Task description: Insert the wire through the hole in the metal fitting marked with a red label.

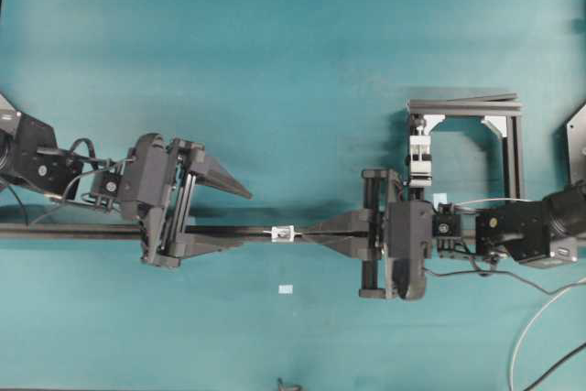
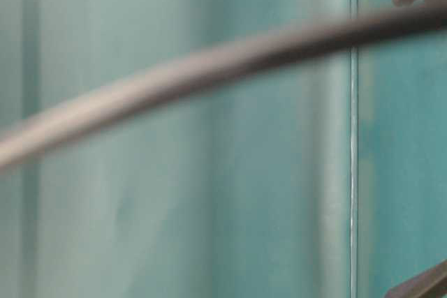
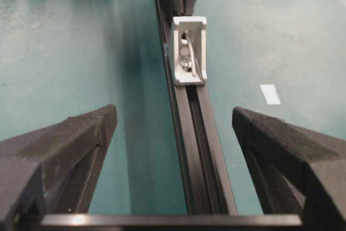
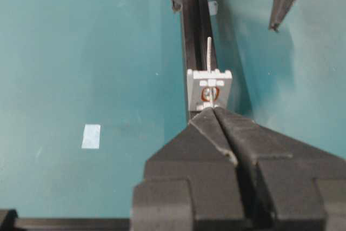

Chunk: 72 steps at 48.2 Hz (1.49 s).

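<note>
The metal fitting [image 1: 284, 233], a small silvery block, sits on a long black rail [image 1: 92, 231]. In the right wrist view the fitting [image 4: 209, 87] shows its hole [image 4: 208, 94] ringed in red. The thin wire [image 4: 209, 52] pokes out past the far side of the block. My right gripper [image 4: 212, 111] is shut just behind the fitting, with a pale sliver of wire between its fingers. My left gripper [image 3: 174, 111] stands open astride the rail, a short way from the fitting [image 3: 189, 52]. From overhead the left gripper [image 1: 229, 215] faces the right gripper [image 1: 309, 233] across the block.
A black frame [image 1: 509, 135] with a white clamp block [image 1: 419, 157] stands at the back right. Pale tape squares [image 1: 285, 289] [image 1: 440, 199] lie on the teal table. Cables [image 1: 540, 336] trail at the lower right. A blurred dark cable [image 2: 209, 61] crosses the table-level view.
</note>
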Tool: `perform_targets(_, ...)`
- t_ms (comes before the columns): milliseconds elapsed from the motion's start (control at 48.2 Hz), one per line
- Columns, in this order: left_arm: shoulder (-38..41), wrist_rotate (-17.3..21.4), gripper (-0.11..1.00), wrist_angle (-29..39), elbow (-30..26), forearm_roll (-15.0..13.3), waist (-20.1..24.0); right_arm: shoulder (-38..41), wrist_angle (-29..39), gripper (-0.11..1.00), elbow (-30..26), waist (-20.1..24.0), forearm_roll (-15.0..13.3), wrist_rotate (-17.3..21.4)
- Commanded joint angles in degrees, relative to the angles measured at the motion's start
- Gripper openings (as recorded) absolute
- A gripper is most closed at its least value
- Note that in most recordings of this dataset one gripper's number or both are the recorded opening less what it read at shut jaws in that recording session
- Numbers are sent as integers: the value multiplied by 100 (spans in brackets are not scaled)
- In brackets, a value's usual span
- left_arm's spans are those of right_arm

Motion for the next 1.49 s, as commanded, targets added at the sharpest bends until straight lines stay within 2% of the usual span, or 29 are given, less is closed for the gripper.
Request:
perform_targets(0,-62,-26,59,62,-132,18,44,-53,26,-1,-114,-35,-70,-9)
perform_targets(207,-62,-299,59,404,-272,18,123,-9,141,-1,-202,-97,-105,-9)
perform_targets(394,-62,-703,59,879,-448,18,202,-9,141,-1,-202,-105,-105,-9)
perform_targets(747,-62,-932,56,1178,-668,18,202,-9,141,-1,-202,-105,-105,-9)
perform_targets(809,-62,-958,47,1178,-677,18,202,-9,141,-1,-202,-105,-105,-9)
perform_targets(954,-62,-958,10,1195,-677,114,149,-18,141,-1,-202,-105,-114,-9)
perform_targets(1058,-70,-967,-4,1283,-677,114,123,-18,141,-1,-202,-105,-105,0)
perform_targets(1162,-97,-1020,-10,1345,-694,123,123,-18,141,-1,-211,-105,-105,-9)
perform_targets(1473,-141,-1063,-10,1424,-694,123,123,-18,141,-1,-211,-105,-105,9)
